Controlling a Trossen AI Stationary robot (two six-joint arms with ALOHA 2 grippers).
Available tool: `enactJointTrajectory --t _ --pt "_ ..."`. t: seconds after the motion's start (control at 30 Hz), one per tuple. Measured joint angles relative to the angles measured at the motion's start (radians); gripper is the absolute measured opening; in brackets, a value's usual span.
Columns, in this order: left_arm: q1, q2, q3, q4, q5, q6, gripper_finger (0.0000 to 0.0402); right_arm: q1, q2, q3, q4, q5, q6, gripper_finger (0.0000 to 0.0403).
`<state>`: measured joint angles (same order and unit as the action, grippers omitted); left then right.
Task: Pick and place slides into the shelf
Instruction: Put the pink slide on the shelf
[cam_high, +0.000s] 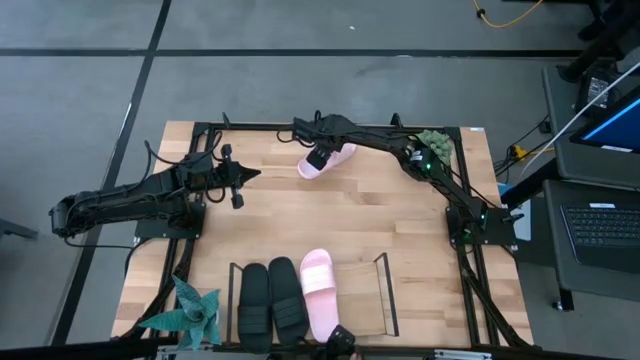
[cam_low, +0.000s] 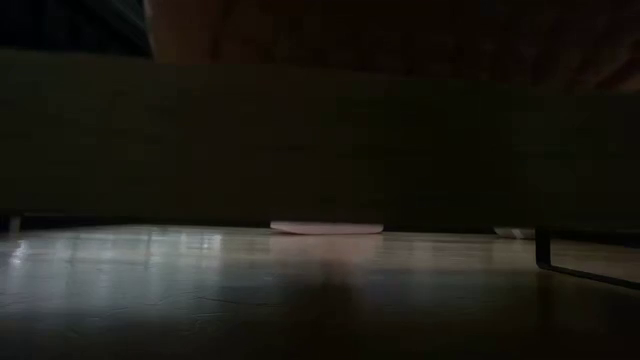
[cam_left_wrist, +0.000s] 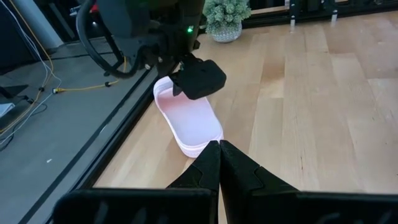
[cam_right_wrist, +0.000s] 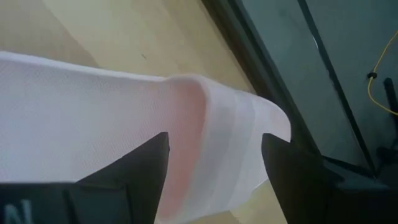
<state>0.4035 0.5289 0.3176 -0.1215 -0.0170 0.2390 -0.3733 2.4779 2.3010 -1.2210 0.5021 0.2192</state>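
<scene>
Left arm waits over the table's left side. Left gripper (cam_high: 238, 178) points toward the far pink slide, fingers pressed together, nothing held.

Shelf (cam_high: 383, 290) sits at the near edge, well apart from both grippers. Black pair (cam_high: 269, 300) fills its left slots; one pink slide (cam_high: 318, 292) lies beside them. The rightmost slot is bare wood.

Right arm reaches across to the far edge. Right gripper (cam_high: 319, 157) is down on the last pink slide (cam_high: 329, 160), which lies flat by the far frame rail. The right wrist view shows the fingers (cam_right_wrist: 140, 171) spread wide, one on each side of the slide (cam_right_wrist: 112, 124); the left wrist view shows the gripper (cam_left_wrist: 198, 78) over one end of the slide. Cannot tell if the pads touch yet; it does not look clamped.

Step in hand, as I judge it: grasping the fourth slide. Three of four look placed.

Next move calls for closing firmly across the foam, lifting clear of the rail, then a long carry to the open slot, toe lined up with its neighbour. Soft foam may slip or twist in the grip.
</scene>
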Motion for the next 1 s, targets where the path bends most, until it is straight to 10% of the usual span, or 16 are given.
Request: enactJointTrajectory --t 1.0 --pt "0.000 0.000 0.000 0.002 0.000 0.000 0.0000 -0.009 0.032 0.000 -0.006 -0.021 0.008 0.0177"
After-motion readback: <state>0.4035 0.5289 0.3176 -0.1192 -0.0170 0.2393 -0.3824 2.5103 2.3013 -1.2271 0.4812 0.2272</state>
